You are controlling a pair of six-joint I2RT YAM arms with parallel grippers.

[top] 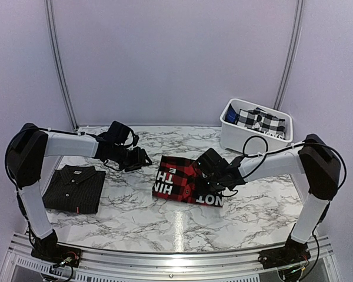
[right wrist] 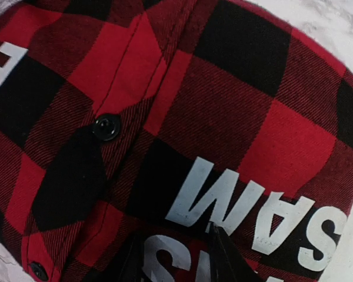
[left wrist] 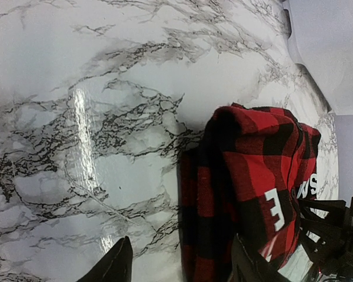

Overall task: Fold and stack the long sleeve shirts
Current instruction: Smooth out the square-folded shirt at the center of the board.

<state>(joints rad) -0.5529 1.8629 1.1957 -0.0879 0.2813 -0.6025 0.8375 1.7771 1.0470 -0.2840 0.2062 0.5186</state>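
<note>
The red-and-black flannel shirt (top: 185,183) lies folded at the table's middle, white letters on top. It also shows in the left wrist view (left wrist: 247,170) and fills the right wrist view (right wrist: 182,111). The black pinstriped shirt (top: 75,187) lies folded at the left, its small red tag at the front edge. My left gripper (top: 142,158) hovers open and empty just left of the flannel's far corner; in its own view (left wrist: 182,270) the jaws straddle the flannel's edge. My right gripper (top: 215,179) is low on the flannel's right part, with the jaws (right wrist: 179,261) partly open over flat printed fabric.
A white bin (top: 229,132) holding black-and-white checked cloth stands at the back right. The marble table (top: 135,217) is bare in front of the shirts. White walls and metal rails close in the back and sides.
</note>
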